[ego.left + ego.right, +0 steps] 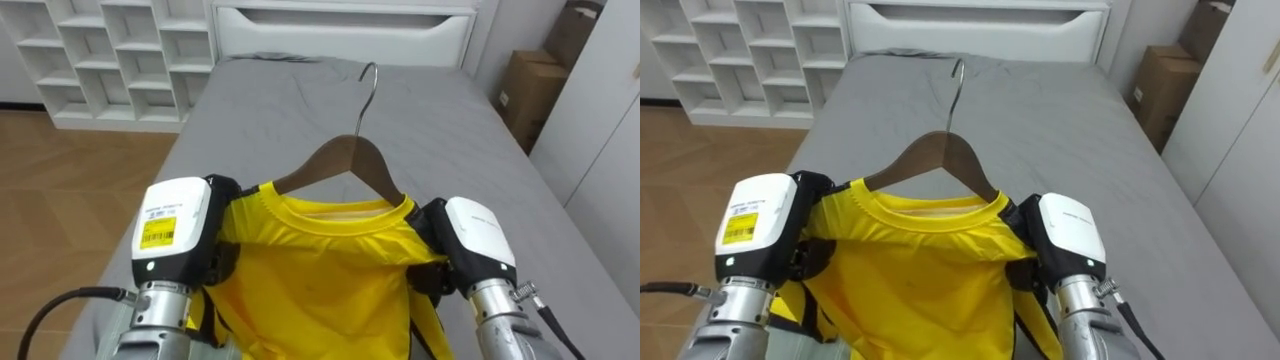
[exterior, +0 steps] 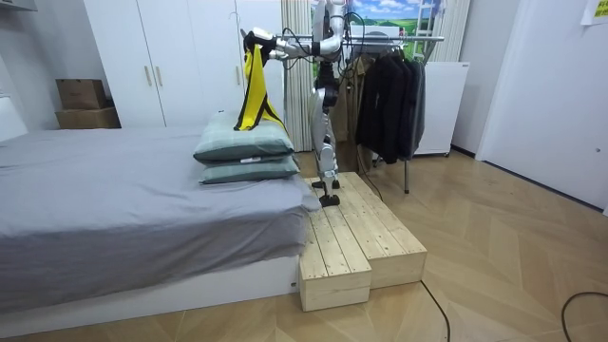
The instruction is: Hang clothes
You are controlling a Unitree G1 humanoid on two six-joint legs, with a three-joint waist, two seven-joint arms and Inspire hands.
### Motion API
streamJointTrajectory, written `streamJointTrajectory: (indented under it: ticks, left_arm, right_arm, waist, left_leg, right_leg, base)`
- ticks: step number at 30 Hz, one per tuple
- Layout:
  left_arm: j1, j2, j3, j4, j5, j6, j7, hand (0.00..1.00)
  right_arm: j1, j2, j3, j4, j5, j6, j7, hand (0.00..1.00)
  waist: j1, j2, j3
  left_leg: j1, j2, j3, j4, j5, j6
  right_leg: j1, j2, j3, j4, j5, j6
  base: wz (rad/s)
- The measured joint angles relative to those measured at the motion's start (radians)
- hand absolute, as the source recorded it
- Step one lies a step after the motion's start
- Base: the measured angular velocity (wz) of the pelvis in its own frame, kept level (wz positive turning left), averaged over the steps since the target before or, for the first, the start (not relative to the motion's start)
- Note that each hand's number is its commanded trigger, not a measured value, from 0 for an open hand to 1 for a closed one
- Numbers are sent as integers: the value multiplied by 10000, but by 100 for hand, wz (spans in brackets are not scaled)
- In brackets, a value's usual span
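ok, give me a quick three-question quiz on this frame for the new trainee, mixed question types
1. True or false: the yellow shirt is already on the wooden hanger.
2. In the eye views, what lies below the shirt? A) a grey bed B) a desk C) a sofa
3. Fill in: in the room view, the rack by the robot holds ___ clothes.
Key: 1 true; 2 A; 3 dark.
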Motion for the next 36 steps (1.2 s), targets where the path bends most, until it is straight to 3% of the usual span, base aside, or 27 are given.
streamJointTrajectory:
  ticks: [3,6,14,32,36]
  left_arm:
    - [0,-33,8,0,-68,-5,1,0]
    - [9,-313,-4,1,-563,-38,0,0]
    - [14,-440,-17,1,-771,-38,0,0]
    - [250,-472,-19,5,-806,-166,-182,0]
    - [258,-466,-7,10,-1269,-167,-175,0]
  right_arm:
    - [1,8,8,32,41,-11,35,100]
    - [2,98,27,247,63,-23,179,100]
    - [3,104,27,265,34,-23,408,100]
    - [128,12,36,775,-854,-10,543,100]
    - [135,-21,15,1016,-842,-11,543,100]
  waist:
    - [8,12,7]
    - [47,26,15]
    - [58,35,15]
    - [-35,73,9]
    - [-38,71,7]
  left_leg:
    - [1,0,1,-29,0,0]
    - [9,-3,3,-85,0,0]
    - [14,-5,32,-102,0,0]
    - [118,-3,167,-111,0,0]
    - [131,-3,175,-111,1,1]
  right_leg:
    - [-16,0,-1,2,0,0]
    - [-45,0,5,11,1,-1]
    - [-59,0,34,3,0,-1]
    - [-14,-10,194,8,0,0]
    - [-9,-12,207,16,1,-1]
  base:
    - [0]
    - [0]
    - [0]
    - [-2]
    - [0]
